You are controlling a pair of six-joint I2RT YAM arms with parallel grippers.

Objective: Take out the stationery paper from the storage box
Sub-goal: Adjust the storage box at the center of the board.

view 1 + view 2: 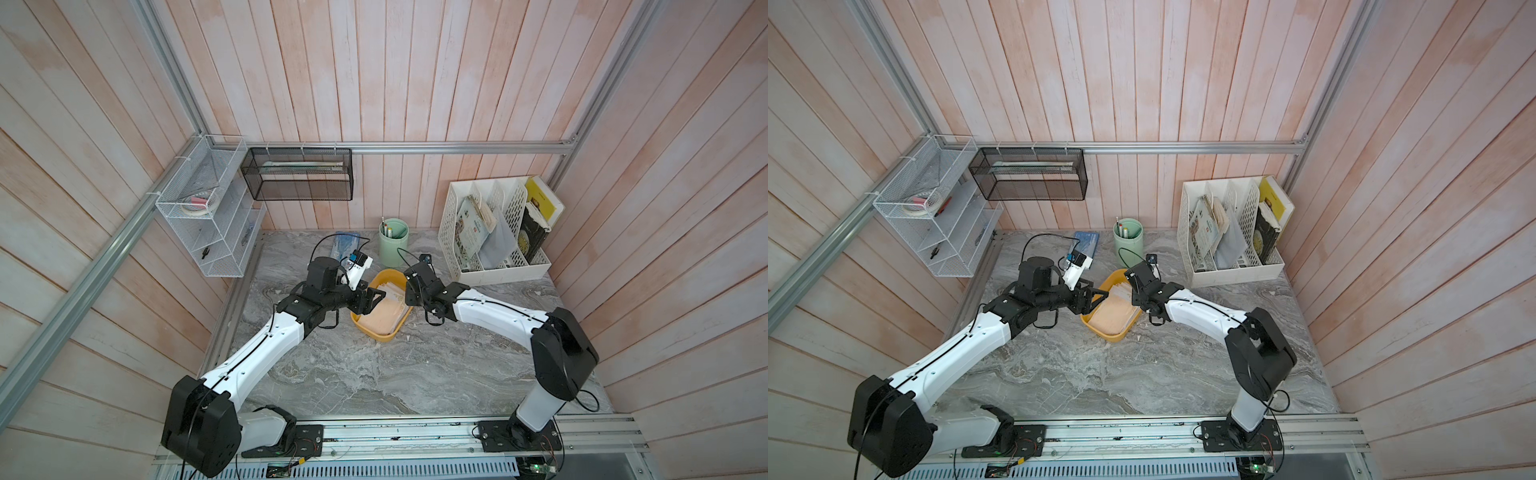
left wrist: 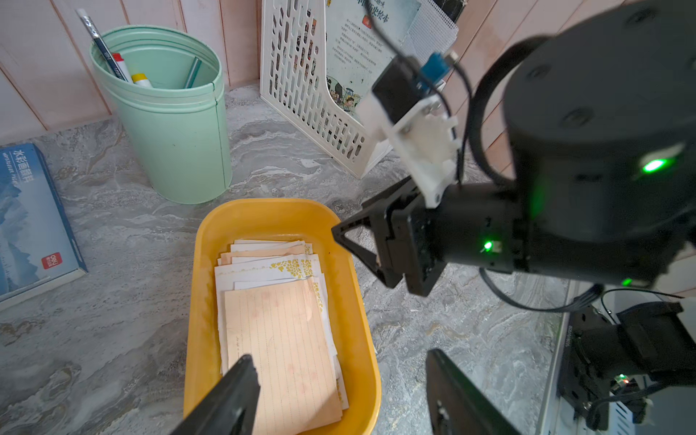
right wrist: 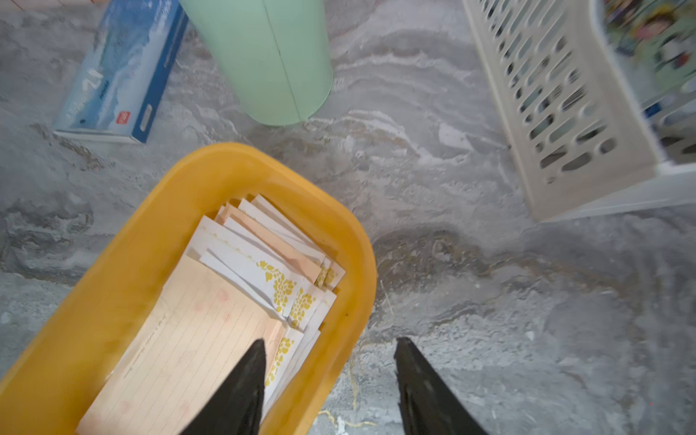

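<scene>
Enclosure walled on three sides with pale pink-white vertical planks (image 1: 374, 83). Aluminium rail (image 1: 457, 147) fixed across back wall; further profiles run up corners. Grey marble-patterned tabletop (image 1: 374, 374) seen below. White wire shelf (image 1: 208, 241) hung on side wall, black mesh basket (image 1: 299, 174) hung from rail just beside it. White perforated file organizer (image 1: 451, 232) stood in far corner. Lighting even, diffuse.
</scene>
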